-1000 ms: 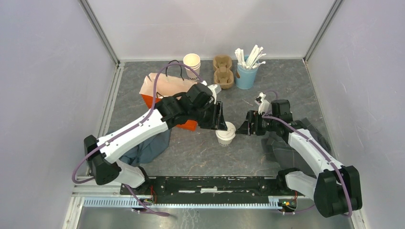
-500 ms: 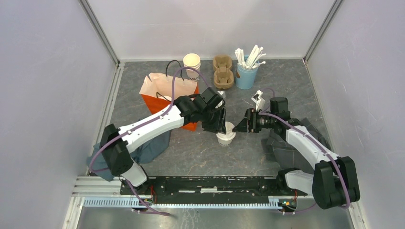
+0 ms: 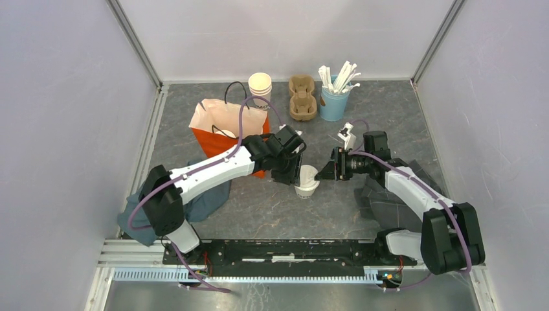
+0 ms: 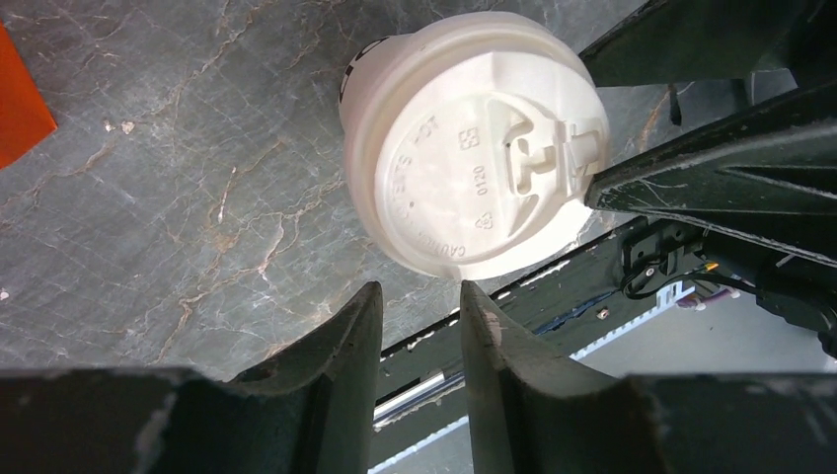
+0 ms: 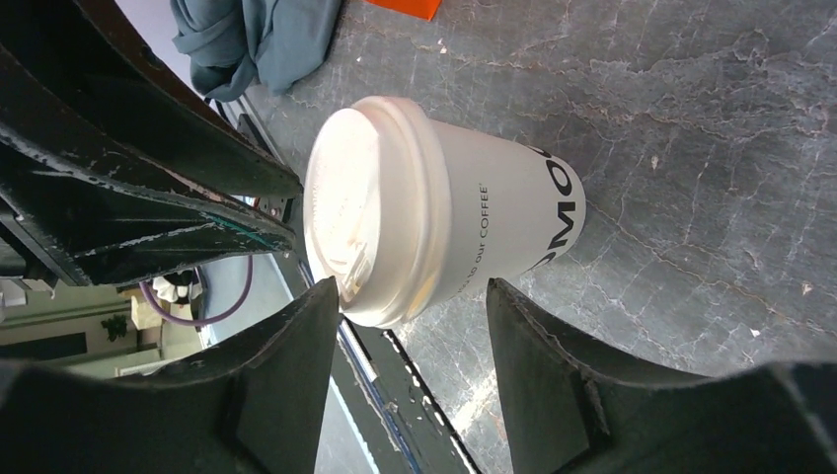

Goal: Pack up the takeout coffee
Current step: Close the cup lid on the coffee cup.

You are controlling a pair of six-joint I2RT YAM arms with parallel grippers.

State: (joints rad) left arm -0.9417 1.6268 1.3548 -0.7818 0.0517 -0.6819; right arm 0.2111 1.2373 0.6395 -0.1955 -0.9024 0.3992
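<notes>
Right tool [image 5: 411, 292] straddles the cup [image 5: 464, 222] near its top, jaws wide, one finger by the lid's rim and the other by the paper wall. I cannot tell whether either pad already presses the cup, and nothing looks clamped. Left tool [image 4: 419, 296] is open by a narrow gap and holds nothing; its tips hang over the lid [image 4: 474, 188] on the side nearer the bag [image 3: 223, 120], with the cup beyond them, not between them. The cup stands upright and capped on the tabletop [image 3: 272, 207], just off the bag's near right corner and apart from it. A carrier [image 3: 302, 97] sits beyond the bag's far right corner, both wells seemingly bare. Only this one capped cup shows plainly, so I judge the packing to be at an early stage. The step in hand is the right arm taking hold of the cup. The next move calls for shutting those jaws evenly on the paper wall just under the lid rather than on the rim, since a squeeze there could pop the lid off. The grip should be light enough not to buckle the cup. The left tool must be out of the way before any lift, since the two arms crowd the cup closely.
</notes>
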